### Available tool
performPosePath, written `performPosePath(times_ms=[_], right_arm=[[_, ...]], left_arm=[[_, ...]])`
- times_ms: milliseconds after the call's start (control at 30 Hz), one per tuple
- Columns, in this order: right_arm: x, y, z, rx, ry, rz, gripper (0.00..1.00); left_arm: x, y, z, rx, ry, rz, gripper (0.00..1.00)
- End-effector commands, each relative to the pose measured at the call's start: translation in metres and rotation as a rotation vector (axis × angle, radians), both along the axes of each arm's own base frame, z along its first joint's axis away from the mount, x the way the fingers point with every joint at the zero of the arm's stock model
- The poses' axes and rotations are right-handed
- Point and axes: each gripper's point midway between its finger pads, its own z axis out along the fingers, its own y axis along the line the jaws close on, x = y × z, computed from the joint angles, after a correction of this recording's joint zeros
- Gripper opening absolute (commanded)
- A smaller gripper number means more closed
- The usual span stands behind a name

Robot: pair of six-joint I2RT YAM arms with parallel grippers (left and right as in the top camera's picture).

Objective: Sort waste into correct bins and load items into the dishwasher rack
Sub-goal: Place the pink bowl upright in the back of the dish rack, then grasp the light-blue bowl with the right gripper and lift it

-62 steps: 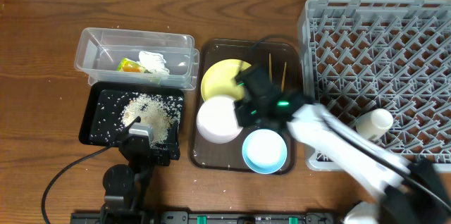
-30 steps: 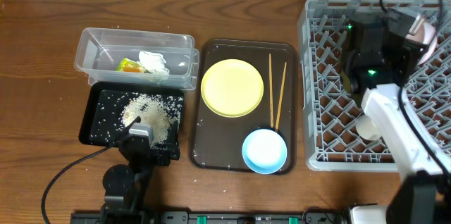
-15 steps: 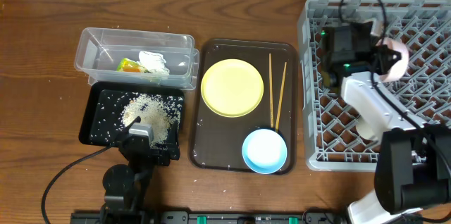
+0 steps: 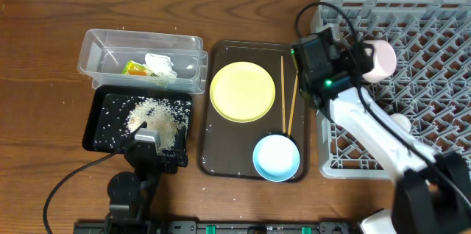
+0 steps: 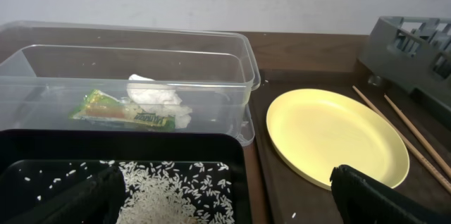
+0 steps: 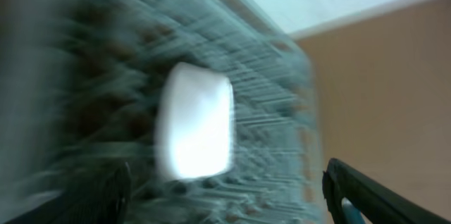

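Lying flat, the yellow plate [image 4: 242,91] sits on the brown tray [image 4: 228,147] between clear tub [image 4: 140,40] and rack [image 4: 427,116]. It looks stiff and slick, best pinched at its rim. Right pincer [image 6: 225,197], jaws apart, faces the racked white bowl [image 4: 379,59]; left pincer [image 5: 225,197] also apart.

One dishwasher rack [image 4: 427,43] is counted, at three o'clock of the table [image 4: 44,57]. Two bins are seen at nine o'clock: one clear tub [image 4: 176,43] and one black tray [image 4: 110,138]. One brown serving tray [image 4: 224,149] is found at the centre. One yellow plate [image 4: 242,91] and two chopsticks [image 4: 282,87] are counted on it, with one light blue bowl [image 4: 276,157] at its five o'clock. One white bowl [image 4: 377,59] is seen in the rack. One snack wrapper [image 4: 135,68] and one tissue [image 4: 160,63] are counted in the tub. The rice grains [image 4: 154,116] in the black tray are too many to be counted.
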Motion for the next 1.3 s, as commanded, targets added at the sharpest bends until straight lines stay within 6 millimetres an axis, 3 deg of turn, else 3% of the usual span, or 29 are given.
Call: performPosePath(times_ms=[0, 133, 200, 367, 567, 633, 700, 800, 900, 967, 1000, 1067, 1133, 1167, 1267], right_arm=[[-0.013, 0.085, 0.009, 0.489, 0.047, 0.219, 0.85], [-0.073, 0.158, -0.007, 0.896, 0.36, 0.386, 0.82], [-0.105, 0.172, -0.017, 0.988, 0.53, 0.421, 0.8], [-0.168, 0.155, -0.055, 0.95, 0.821, 0.292, 0.71], [-0.213, 0.135, -0.1, 0.904, 0.979, 0.183, 0.71], [-0.221, 0.13, -0.115, 0.902, 0.994, 0.148, 0.67], [-0.224, 0.127, -0.13, 0.905, 0.986, 0.123, 0.55], [-0.212, 0.114, -0.146, 0.861, 0.888, 0.055, 0.45], [-0.202, 0.108, -0.147, 0.827, 0.828, 0.04, 0.36], [-0.2, 0.109, -0.146, 0.832, 0.822, 0.045, 0.14], [-0.199, 0.11, -0.145, 0.832, 0.819, 0.048, 0.12], [-0.195, 0.113, -0.141, 0.834, 0.816, 0.075, 0.19], [-0.192, 0.119, -0.134, 0.844, 0.818, 0.134, 0.33], [-0.188, 0.125, -0.125, 0.853, 0.809, 0.181, 0.43], [-0.177, 0.129, -0.105, 0.853, 0.752, 0.24, 0.56]], left_arm=[[0.0, 0.0, -0.012, 0.016, 0.02, -0.005, 0.96], [0.0, 0.0, -0.011, 0.016, 0.019, -0.005, 0.96], [0.0, 0.0, -0.011, 0.016, 0.019, -0.005, 0.96], [0.0, 0.0, -0.011, 0.016, 0.019, -0.005, 0.96], [0.0, 0.0, -0.011, 0.017, 0.019, -0.005, 0.96], [0.0, 0.0, -0.012, 0.016, 0.02, -0.005, 0.96], [0.0, 0.0, -0.012, 0.016, 0.02, -0.005, 0.96], [0.0, 0.0, -0.012, 0.016, 0.02, -0.005, 0.96], [0.0, 0.0, -0.012, 0.017, 0.02, -0.005, 0.96], [0.0, 0.0, -0.012, 0.016, 0.02, -0.005, 0.96], [0.0, 0.0, -0.011, 0.017, 0.019, -0.005, 0.96], [0.0, 0.0, -0.011, 0.017, 0.019, -0.005, 0.96], [0.0, 0.0, -0.012, 0.016, 0.02, -0.005, 0.96], [0.0, 0.0, -0.012, 0.016, 0.02, -0.005, 0.96], [0.0, 0.0, -0.011, 0.017, 0.019, -0.005, 0.96]])
